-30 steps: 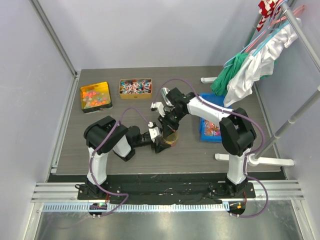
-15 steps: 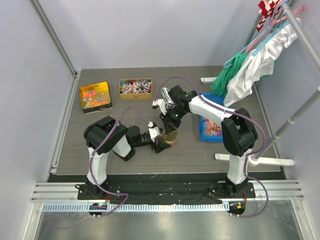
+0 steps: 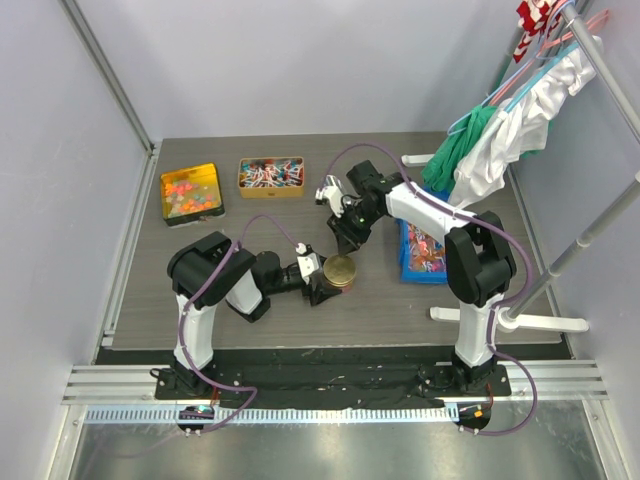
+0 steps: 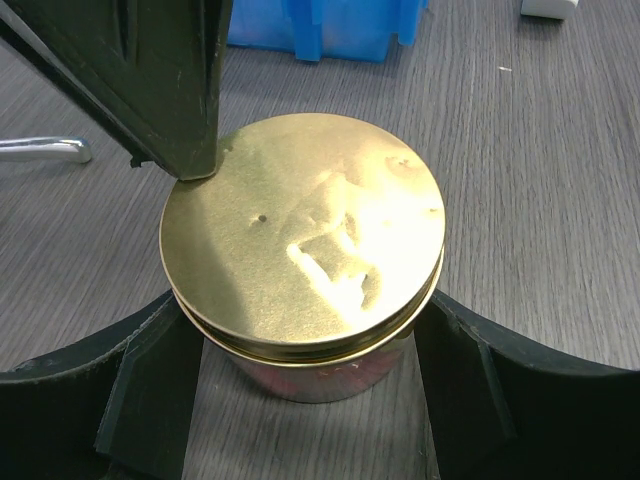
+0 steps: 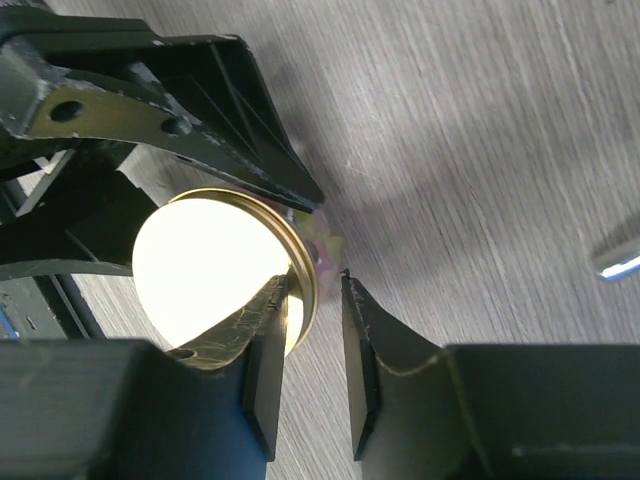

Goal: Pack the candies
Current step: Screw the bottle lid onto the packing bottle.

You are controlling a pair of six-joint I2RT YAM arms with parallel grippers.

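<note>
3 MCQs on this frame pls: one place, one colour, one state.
1. Where is the jar?
A. in a drawer
B. between the jaws of the left gripper
C. on a plate
2. What colour is the lid?
A. gold
B. green
C. pink
3. The jar is:
A. tipped over
B. lidless
C. upright, lid on
Key: 1B, the left wrist view shows a jaw on each side of it; 2A, the lid shines gold; 3C, the lid sits flat on the standing jar.
</note>
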